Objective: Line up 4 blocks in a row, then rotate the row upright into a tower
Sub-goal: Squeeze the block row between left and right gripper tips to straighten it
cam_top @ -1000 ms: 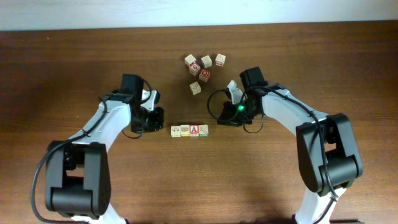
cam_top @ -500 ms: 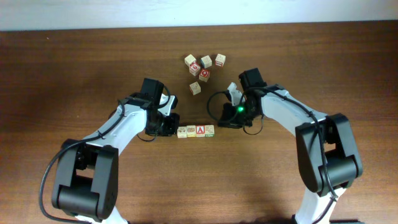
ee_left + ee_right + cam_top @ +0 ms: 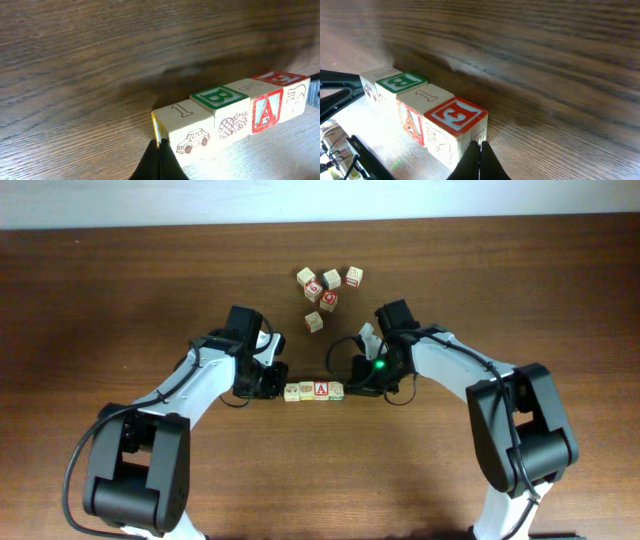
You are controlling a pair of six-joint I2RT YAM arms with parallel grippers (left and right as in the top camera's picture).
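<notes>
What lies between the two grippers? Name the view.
Only the row of four blocks, side by side, lies between the left gripper and the right gripper; the overhead view shows it.

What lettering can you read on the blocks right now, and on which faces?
"1": top of the car block.
"B", green: top of the pineapple block.
"A", red: side of the third block; "1" on its top.
"E", red: top of the end block.
Loose cubes behind: too small.
</notes>
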